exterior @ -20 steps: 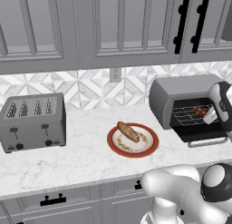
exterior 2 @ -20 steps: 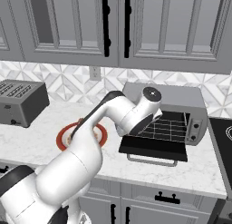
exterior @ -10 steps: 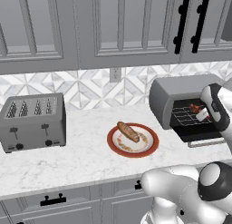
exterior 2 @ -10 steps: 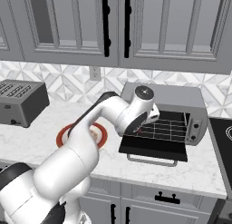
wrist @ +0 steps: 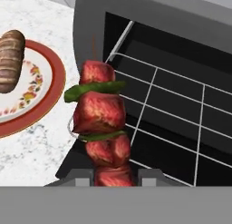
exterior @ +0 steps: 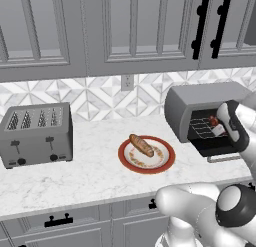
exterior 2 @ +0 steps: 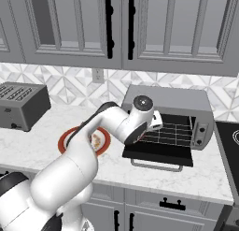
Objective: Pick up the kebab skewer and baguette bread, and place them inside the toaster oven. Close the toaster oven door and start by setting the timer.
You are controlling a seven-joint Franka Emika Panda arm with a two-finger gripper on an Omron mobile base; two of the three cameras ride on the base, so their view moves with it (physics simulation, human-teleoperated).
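My gripper (wrist: 115,176) is shut on the kebab skewer (wrist: 100,114), a stick of red meat chunks with green pepper pieces. It holds the skewer just in front of the open toaster oven (wrist: 136,19), over the left part of the wire rack (wrist: 181,114). In the left base view the gripper (exterior: 218,127) and the skewer (exterior: 214,122) are at the oven (exterior: 200,98) mouth. The toaster oven door (exterior 2: 158,154) lies folded down flat. The baguette bread (exterior: 142,145) rests on the red-rimmed plate (exterior: 125,158), left of the oven.
A grey four-slot toaster (exterior: 35,131) stands at the far left of the marble counter (exterior: 90,176). Wall cabinets (exterior: 135,31) hang above. A stove edge (exterior 2: 231,136) borders the oven on the right. The counter front edge runs just below the plate.
The hand has shifted a little to the left across the oven mouth, still carrying the skewer. The baguette, plate and door have not moved.
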